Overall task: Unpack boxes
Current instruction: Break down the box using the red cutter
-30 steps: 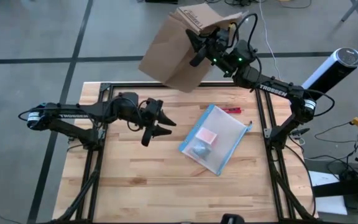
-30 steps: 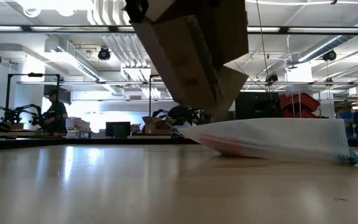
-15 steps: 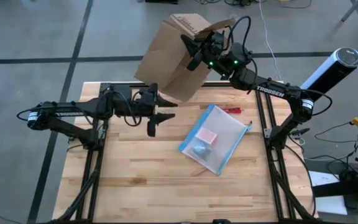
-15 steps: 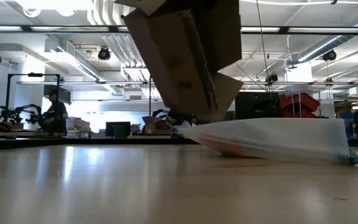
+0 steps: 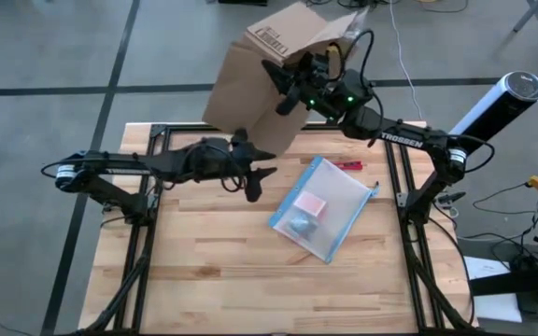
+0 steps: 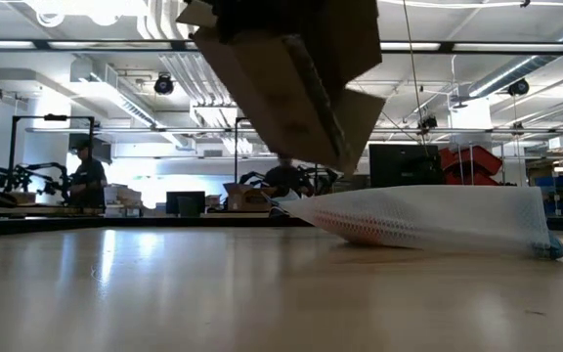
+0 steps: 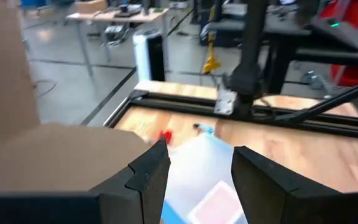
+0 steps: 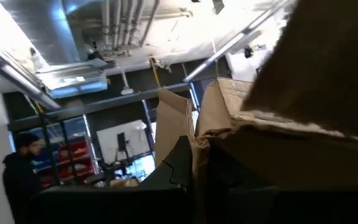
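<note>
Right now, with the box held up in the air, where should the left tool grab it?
Its low corner, from the side: the box hangs tilted in the right tool, and the open left tool sits just beside the box.

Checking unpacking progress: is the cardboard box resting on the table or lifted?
Lifted and tilted: the right gripper holds the box above the table.

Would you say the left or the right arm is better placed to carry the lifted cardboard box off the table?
The right. The right gripper is shut on the cardboard box, holding it above the table's far edge. The left gripper is open and empty beside the clear plastic pouch.
</note>
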Available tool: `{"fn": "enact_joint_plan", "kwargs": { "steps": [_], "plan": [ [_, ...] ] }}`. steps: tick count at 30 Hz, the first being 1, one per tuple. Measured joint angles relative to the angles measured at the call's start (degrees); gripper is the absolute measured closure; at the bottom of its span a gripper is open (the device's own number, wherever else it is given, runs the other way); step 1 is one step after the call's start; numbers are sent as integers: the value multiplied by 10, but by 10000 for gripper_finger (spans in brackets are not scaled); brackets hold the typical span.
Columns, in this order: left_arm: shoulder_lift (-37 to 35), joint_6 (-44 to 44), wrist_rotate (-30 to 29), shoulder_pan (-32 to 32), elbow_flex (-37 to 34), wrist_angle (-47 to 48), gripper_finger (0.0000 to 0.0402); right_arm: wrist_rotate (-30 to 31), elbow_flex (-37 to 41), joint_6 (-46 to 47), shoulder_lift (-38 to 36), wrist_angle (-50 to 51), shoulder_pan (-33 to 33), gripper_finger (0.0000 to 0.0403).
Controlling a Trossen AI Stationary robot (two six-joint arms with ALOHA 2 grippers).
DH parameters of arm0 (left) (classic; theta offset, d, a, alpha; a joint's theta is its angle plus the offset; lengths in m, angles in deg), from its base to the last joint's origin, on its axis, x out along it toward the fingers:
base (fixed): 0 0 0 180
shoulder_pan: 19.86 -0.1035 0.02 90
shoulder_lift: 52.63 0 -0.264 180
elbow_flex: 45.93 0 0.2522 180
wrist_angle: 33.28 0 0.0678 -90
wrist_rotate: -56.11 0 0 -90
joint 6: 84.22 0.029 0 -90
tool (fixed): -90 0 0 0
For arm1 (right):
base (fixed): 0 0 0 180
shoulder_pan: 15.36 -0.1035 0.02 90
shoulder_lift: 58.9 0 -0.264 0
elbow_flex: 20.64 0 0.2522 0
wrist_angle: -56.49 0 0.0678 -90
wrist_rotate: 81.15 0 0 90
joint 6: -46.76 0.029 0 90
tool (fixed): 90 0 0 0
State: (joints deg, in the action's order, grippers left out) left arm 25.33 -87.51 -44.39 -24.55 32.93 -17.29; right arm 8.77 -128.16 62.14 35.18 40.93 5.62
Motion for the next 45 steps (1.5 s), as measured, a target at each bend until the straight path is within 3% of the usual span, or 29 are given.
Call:
{"fn": "enact_joint_plan", "kwargs": {
  "steps": [13,19,26,34,45],
  "plan": [
    [-13,-47,-137,0,-1,80,246,-66,-69,0,-9,32,-53,403],
    [-44,-79,-222,0,-1,141,246,-79,-74,-1,-46,146,-80,403],
    [-79,-81,-282,0,-2,173,246,-75,-75,24,-106,314,-97,403],
    [-86,-80,-292,-2,-2,184,246,-72,-74,77,-140,413,-153,403],
    [-86,-82,-299,-3,-3,192,246,-78,-73,203,-137,635,-245,403]
  ]
}}
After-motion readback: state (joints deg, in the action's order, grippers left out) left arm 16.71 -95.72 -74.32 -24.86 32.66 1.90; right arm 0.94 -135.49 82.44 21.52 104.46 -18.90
